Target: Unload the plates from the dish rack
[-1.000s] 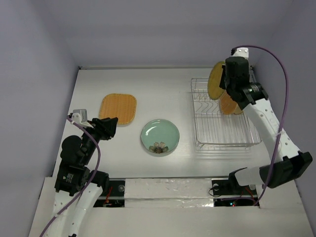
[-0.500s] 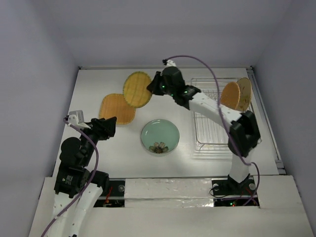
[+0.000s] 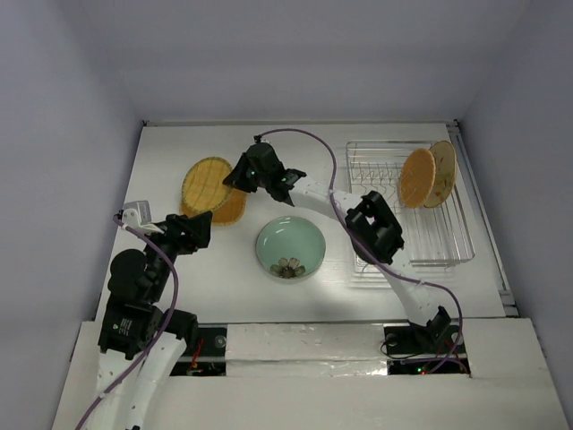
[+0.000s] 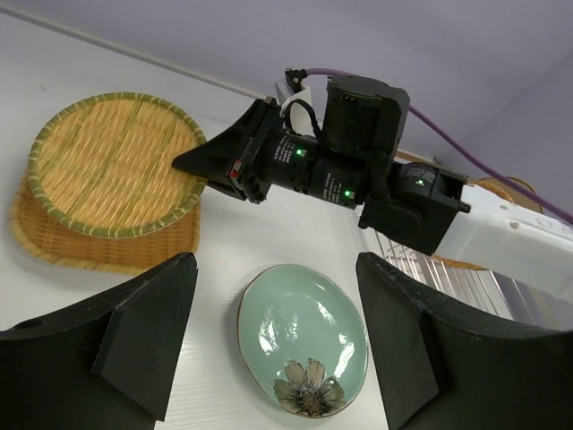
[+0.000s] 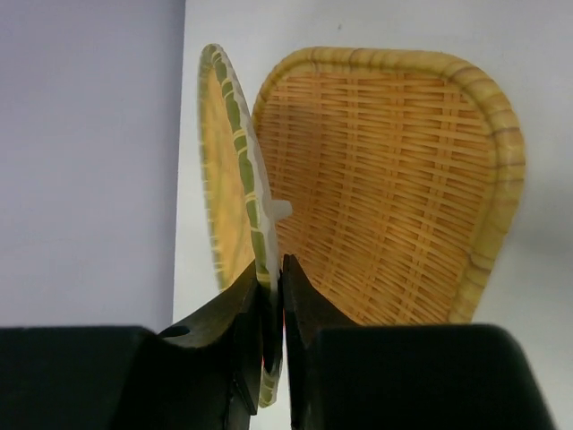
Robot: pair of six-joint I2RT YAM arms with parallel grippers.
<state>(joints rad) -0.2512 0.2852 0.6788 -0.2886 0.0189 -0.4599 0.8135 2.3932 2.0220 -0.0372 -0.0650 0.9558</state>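
White tabletop (image 3: 170, 148) between pale walls is where my load now hangs low. A second ago my right gripper (image 3: 235, 174) was at the dish rack (image 3: 403, 242), at two o'clock, lifting this round woven plate (image 3: 208, 182). Half a second ago the plate was in the air over mid-table. Now I have swung it to ten o'clock and tipped it down over the square orange plate (image 3: 233, 210) lying there.

My right jaws are pinched nearly together on its green-striped rim, at the plate's three o'clock edge. The plate is tilted, and I cannot tell whether it touches the square plate beneath. My left gripper (image 3: 197, 229) waits at eight o'clock, jaws spread wide, holding nothing.

The pale green plate (image 3: 290, 242) lies flat at the centre. I judge three plates will be out once I let go. An orange round plate (image 3: 416, 177) and a beige plate (image 3: 441, 170) stand upright at the rack's far end, so two remain.
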